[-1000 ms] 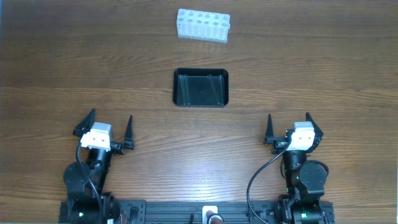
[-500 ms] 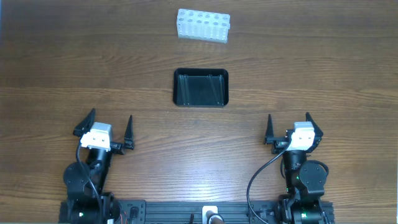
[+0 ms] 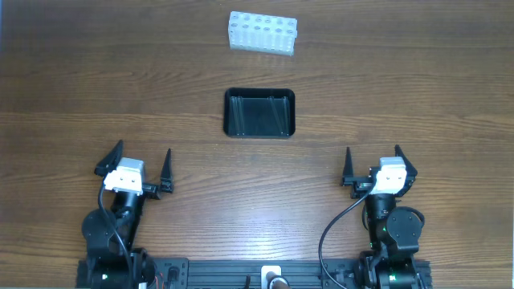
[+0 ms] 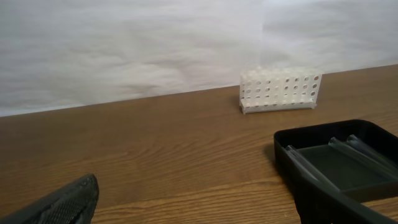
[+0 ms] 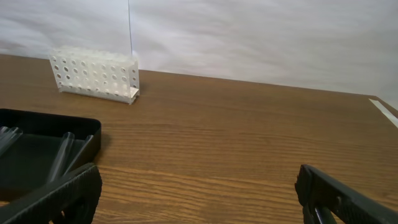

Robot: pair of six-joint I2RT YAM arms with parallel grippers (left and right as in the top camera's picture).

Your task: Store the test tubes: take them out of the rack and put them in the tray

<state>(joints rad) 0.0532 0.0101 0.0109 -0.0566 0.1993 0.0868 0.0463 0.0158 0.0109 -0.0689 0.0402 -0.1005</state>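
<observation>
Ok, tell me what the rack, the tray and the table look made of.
Rack: white plastic, matte, by its moulded grid of round holes. Tray: black plastic, likely; thin rounded walls, floor with a slight sheen. Table: brown wood grain, satin; solid wood, veneer or laminate cannot be told.

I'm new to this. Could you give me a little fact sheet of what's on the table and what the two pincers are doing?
Rack: white, far side of the table; can't tell if tubes remain inside
Tray: black, between rack and arms
Tubes: clear, lying in the tray
Left pincer: open, empty, near its base
Right pincer: open, empty, near its base
</observation>
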